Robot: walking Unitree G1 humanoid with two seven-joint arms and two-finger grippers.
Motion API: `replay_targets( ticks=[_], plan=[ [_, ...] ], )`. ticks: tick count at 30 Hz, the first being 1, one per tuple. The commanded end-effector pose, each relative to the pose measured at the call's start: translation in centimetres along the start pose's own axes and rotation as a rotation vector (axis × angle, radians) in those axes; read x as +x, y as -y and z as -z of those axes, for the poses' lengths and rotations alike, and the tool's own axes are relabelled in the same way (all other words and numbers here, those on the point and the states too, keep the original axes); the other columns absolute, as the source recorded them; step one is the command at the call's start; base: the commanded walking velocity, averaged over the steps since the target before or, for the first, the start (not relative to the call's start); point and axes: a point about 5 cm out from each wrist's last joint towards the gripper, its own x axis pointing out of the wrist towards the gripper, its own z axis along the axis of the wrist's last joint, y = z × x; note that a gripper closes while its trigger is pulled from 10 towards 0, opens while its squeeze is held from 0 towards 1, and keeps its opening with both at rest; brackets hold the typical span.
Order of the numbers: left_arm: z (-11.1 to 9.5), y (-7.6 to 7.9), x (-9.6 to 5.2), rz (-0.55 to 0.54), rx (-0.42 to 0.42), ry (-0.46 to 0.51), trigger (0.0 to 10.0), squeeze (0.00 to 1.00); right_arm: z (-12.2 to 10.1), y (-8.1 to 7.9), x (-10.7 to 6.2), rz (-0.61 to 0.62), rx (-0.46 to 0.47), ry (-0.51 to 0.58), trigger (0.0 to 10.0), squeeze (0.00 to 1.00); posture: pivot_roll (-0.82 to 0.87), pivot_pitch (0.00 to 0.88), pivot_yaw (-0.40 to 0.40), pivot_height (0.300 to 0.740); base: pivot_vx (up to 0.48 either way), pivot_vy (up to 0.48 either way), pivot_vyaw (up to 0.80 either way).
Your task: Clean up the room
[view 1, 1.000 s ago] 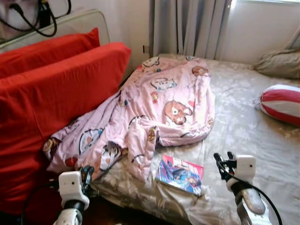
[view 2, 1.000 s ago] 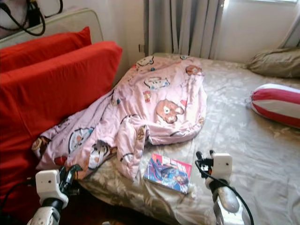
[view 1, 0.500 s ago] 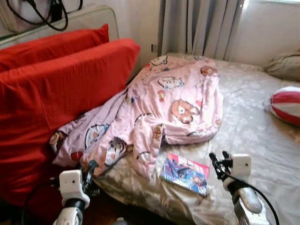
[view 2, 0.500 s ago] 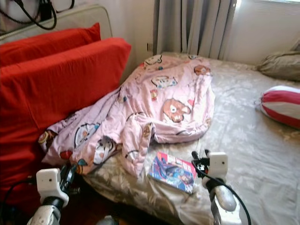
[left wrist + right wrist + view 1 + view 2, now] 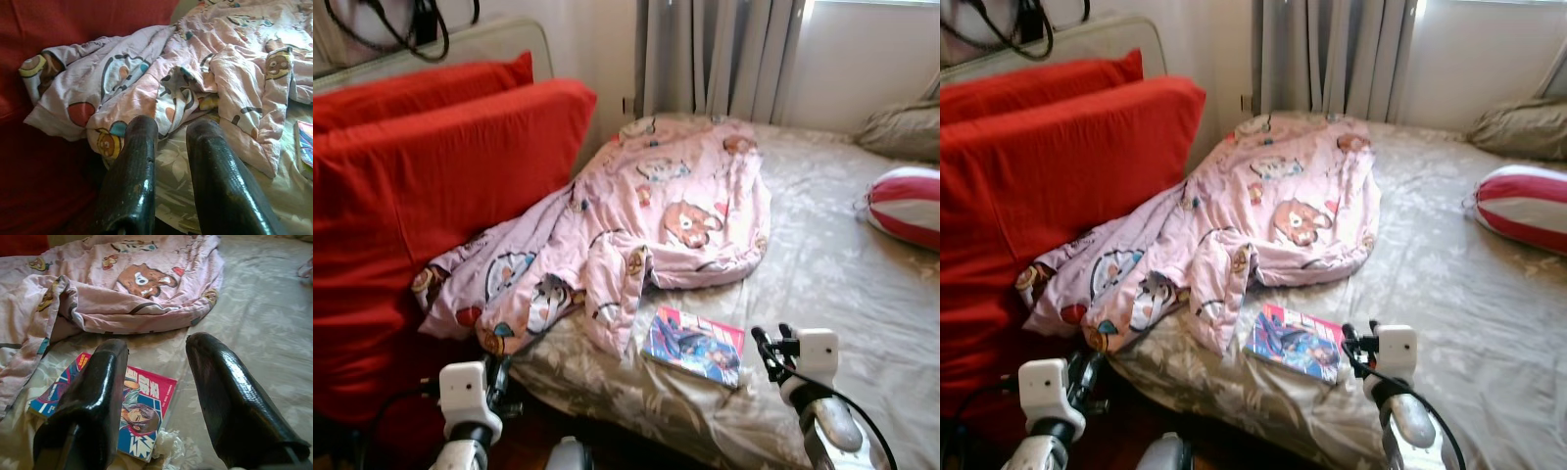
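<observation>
A crumpled pink cartoon blanket (image 5: 646, 220) sprawls across the bed (image 5: 832, 264), its lower end spilling off the edge against the red cushions (image 5: 421, 186). A colourful book (image 5: 693, 345) lies on the patterned sheet just beside the blanket's hanging fold. The right end effector (image 5: 768, 346) hovers near the book, fingers (image 5: 230, 401) spread apart and empty. The left end effector (image 5: 168, 132) is low at the bed's edge, pointed at the blanket (fingers (image 5: 134, 171) parted, holding nothing). A red-and-white striped pillow (image 5: 906, 206) rests farther back.
</observation>
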Motion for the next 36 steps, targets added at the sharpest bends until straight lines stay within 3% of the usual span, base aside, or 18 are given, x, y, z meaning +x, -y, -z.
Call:
replay_targets(
  ticks=[1,8,36],
  plan=[
    [-0.6,0.1,0.4,0.012,0.009,0.016,10.0,0.0,0.0,-0.2,0.2,-0.003,0.001,-0.011,10.0,0.0,0.01,0.0,0.007,0.65,0.0,0.0,0.0],
    [-0.6,0.1,0.4,0.015,0.008,0.013,10.0,0.0,0.2,-0.4,0.1,-0.008,0.004,-0.019,10.0,0.0,0.01,0.0,0.007,0.62,0.0,0.0,0.0],
    [-0.6,0.3,0.4,0.042,0.015,0.0,10.0,0.0,1.4,-0.5,-0.2,-0.015,-0.002,-0.065,10.0,0.0,0.02,0.0,0.015,0.62,0.0,0.0,0.0]
  ],
)
